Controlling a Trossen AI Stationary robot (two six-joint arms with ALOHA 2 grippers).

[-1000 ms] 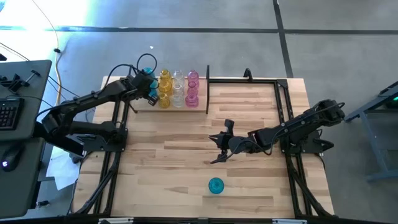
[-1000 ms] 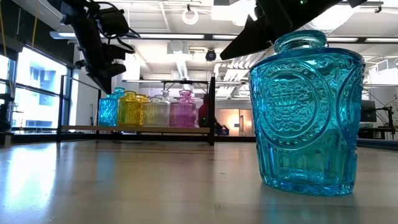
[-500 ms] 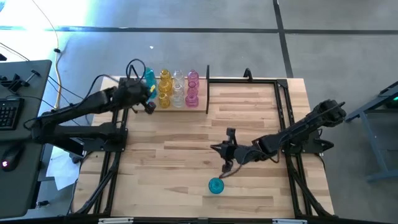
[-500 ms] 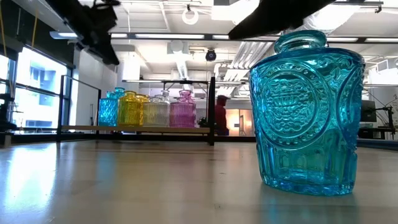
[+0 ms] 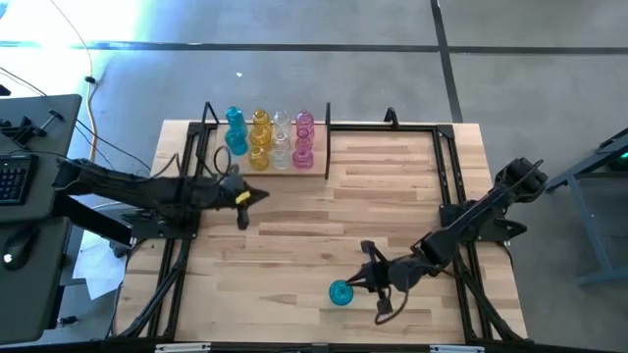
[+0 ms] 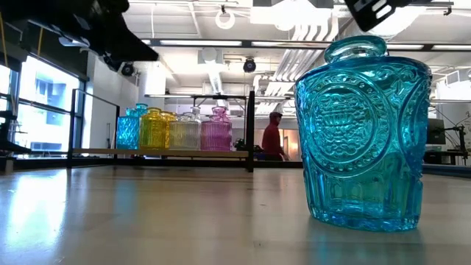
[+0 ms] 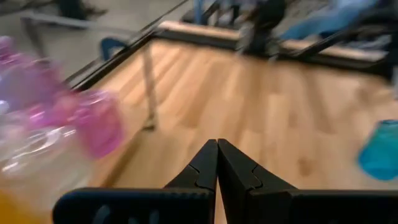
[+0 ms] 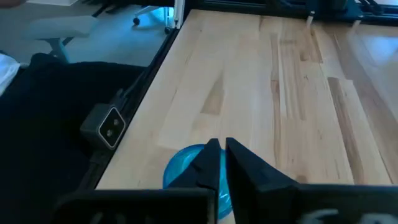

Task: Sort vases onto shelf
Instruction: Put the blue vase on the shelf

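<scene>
1 teal-blue vase (image 5: 340, 292) stands alone on the bare wood of the table (image 5: 294, 255), near the front edge and well apart from the others. In the low view it (image 6: 364, 132) is upright and fills the right part of the picture.

The right gripper (image 5: 372, 278) is just beside this vase, on its right side. Its fingers are almost pressed together, with only a thin slit between them, and they pinch nothing. In the right wrist view the tips (image 8: 219, 149) point at the blue vase (image 8: 186, 165), which sits just beyond them; I cannot tell if they touch the glass.

The left gripper (image 5: 257, 195) is over the table in front of the shelf (image 5: 327, 137), not touching anything. Its fingers (image 7: 205, 163) are pressed fully together and hold nothing.

The other vases stand on the shelf at the back left of the table, sorted in columns by colour (teal (image 5: 235, 132), amber (image 5: 260, 140), clear (image 5: 281, 140), pink (image 5: 303, 139)). From above it seems about 2 or 3 per colour, but the glass overlaps and the count is not sure.

A person (image 6: 274, 137) stands far back in the room.
</scene>
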